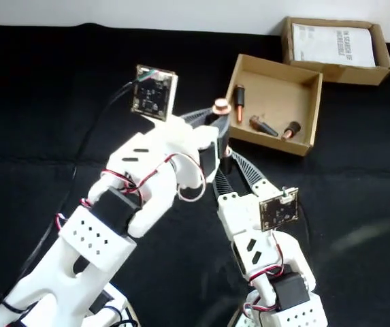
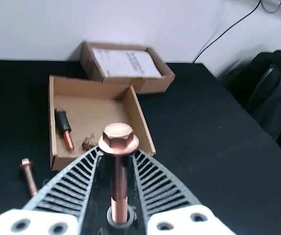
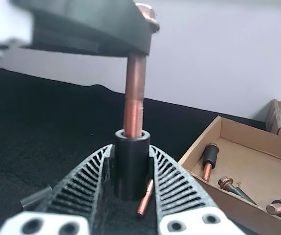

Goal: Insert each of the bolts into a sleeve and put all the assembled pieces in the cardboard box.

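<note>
Left gripper (image 2: 116, 151) clamped bolt (image 2: 117, 139) under its head, upright. Bolt tip sat in sleeve (image 3: 130, 156), which right gripper (image 3: 131, 147) pinched from both sides. Spare bolt (image 2: 28, 176) lay on the cloth, low beside the jaws. Box (image 1: 269, 143) sat just right of the jaws, near wall close, with three assemblies (image 1: 263, 126) inside. Second box (image 1: 344, 73) stood beyond it; sheet (image 1: 332, 43) print was unreadable. The joint was hard to make out from above.

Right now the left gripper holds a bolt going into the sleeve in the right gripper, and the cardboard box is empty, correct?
Not empty: the high view shows three assembled pieces lying in the cardboard box. The rest stands: the left gripper holds the bolt, its tip entering the sleeve in the right gripper.
</note>
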You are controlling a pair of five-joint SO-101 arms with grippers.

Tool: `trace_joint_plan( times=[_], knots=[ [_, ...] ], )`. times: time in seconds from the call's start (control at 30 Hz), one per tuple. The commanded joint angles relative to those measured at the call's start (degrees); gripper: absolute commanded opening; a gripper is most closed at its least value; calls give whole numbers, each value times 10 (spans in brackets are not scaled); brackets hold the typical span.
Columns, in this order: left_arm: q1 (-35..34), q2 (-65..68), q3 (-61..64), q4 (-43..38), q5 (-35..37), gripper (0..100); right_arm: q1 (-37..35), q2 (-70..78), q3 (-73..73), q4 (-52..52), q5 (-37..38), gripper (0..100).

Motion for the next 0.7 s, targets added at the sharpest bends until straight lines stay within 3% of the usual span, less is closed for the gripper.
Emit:
trace_joint_plan(
  times=[0.0,0.13,0.43,0.57,0.67],
  knots=[
    [17,-19,18,-10,18,8,-1,0,-7,-12,-4,8],
    [41,-32,52,-10,61,8,0,0,-3,-12,-4,8],
    [52,-80,95,47,59,24,0,0,-4,-12,-3,8],
    [53,-90,87,96,60,175,0,0,-7,-12,-2,8],
    [67,-91,49,178,61,254,0,0,-7,-12,17,8]
  ],
)
